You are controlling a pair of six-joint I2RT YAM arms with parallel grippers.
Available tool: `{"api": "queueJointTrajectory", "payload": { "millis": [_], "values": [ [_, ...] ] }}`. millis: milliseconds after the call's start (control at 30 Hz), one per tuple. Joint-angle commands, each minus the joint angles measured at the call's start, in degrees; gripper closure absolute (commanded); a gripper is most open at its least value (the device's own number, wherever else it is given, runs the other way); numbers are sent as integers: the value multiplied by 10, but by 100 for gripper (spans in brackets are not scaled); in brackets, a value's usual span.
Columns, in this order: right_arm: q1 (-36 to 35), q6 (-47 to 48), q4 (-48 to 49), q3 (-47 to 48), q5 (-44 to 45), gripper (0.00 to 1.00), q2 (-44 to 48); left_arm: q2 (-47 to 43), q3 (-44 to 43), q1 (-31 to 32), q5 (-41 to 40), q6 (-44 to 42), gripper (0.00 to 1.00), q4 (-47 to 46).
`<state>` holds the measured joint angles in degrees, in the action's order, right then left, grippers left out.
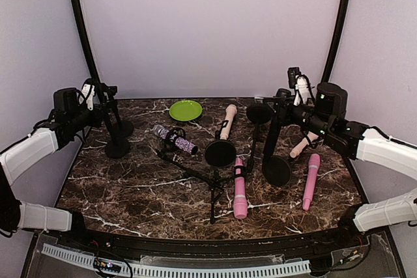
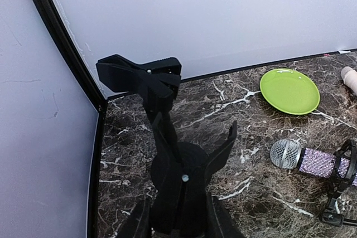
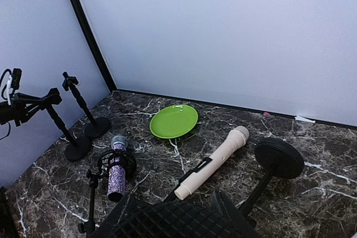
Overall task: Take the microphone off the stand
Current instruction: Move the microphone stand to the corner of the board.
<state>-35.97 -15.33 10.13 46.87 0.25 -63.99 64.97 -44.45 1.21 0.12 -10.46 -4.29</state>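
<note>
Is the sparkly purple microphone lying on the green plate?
No. The sparkly microphone is clipped in its black stand on the table, apart from the green plate.

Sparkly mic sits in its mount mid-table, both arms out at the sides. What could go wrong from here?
1. Wrong target: the left pincer grips a bare clip stand, while the sparkly mic sits ungripped.
2. Drag: the mic's tripod looks thin and light. Pulling the mic one-handed may haul it into the pink mic.
3. Clutter: the right pincer is among round-based stands. An inward swing could topple one.
</note>
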Motion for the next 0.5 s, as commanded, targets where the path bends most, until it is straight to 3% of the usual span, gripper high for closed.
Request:
{"api": "queueJointTrajectory", "payload": {
  "millis": [0, 233, 300, 433, 467],
  "values": [
    [12, -1, -15, 6, 30, 84, 20, 17, -3, -7, -58, -37, 100, 32],
    [25, -9, -97, 16, 90, 84, 46, 19, -9, -7, -45, -28, 97, 38],
    [29, -15, -145, 20, 112, 84, 60, 16, -15, -7, -30, -25, 85, 40],
    [40, -31, -252, 44, 164, 84, 82, -7, -18, -6, 34, -20, 48, 54],
    [45, -39, -282, 52, 178, 84, 83, -16, -17, -7, 40, -18, 43, 54]
  ]
}}
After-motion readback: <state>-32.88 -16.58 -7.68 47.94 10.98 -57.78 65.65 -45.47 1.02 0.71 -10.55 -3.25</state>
